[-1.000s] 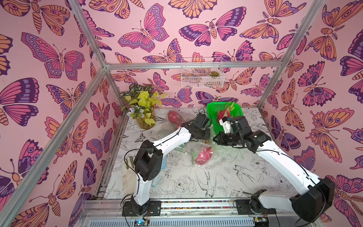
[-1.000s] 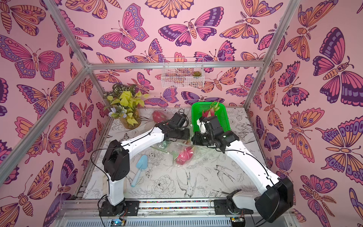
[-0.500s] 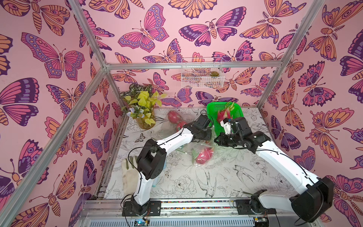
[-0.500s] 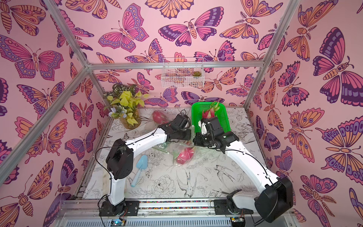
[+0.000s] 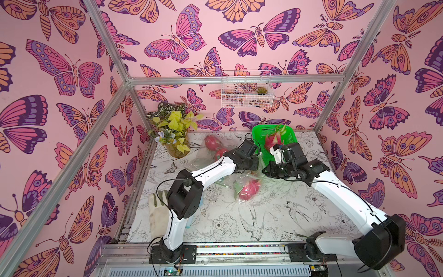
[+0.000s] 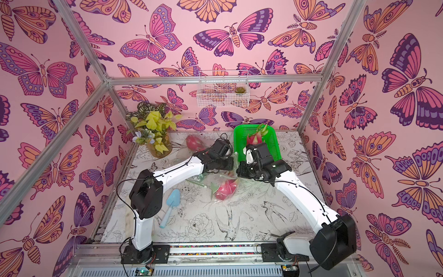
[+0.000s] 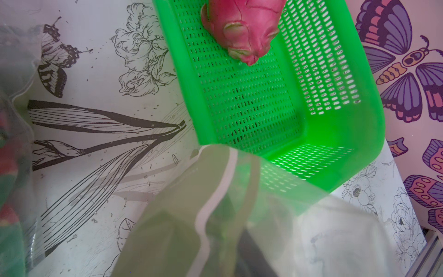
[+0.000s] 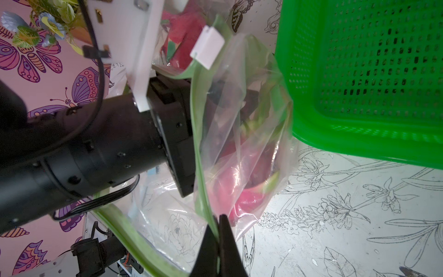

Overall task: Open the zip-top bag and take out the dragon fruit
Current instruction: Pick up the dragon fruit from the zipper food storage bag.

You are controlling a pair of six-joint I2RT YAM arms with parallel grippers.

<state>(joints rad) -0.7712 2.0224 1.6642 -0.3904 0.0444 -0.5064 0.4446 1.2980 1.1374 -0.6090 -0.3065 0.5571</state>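
Note:
A clear zip-top bag (image 5: pixel 242 178) with a green zip strip lies mid-table with one dragon fruit (image 5: pixel 249 190) inside, pink through the plastic (image 8: pixel 249 196). My right gripper (image 8: pixel 218 230) is shut on the bag's green zip edge, holding the mouth up. My left gripper (image 5: pixel 253 169) reaches into the bag mouth; its jaws are part open. Another dragon fruit (image 5: pixel 272 141) lies in the green basket (image 5: pixel 257 130), and the left wrist view shows it too (image 7: pixel 242 26).
A second clear bag with dragon fruit (image 5: pixel 213 146) lies at the back, beside a potted plant (image 5: pixel 175 129). A white wire basket (image 5: pixel 247 93) hangs on the back wall. A blue scoop (image 6: pixel 171 203) and a pale cloth (image 5: pixel 157 213) lie near the left arm's base.
My left arm has pushed a little farther toward the green basket, into the bag mouth. The right gripper has kept its hold on the zip edge.

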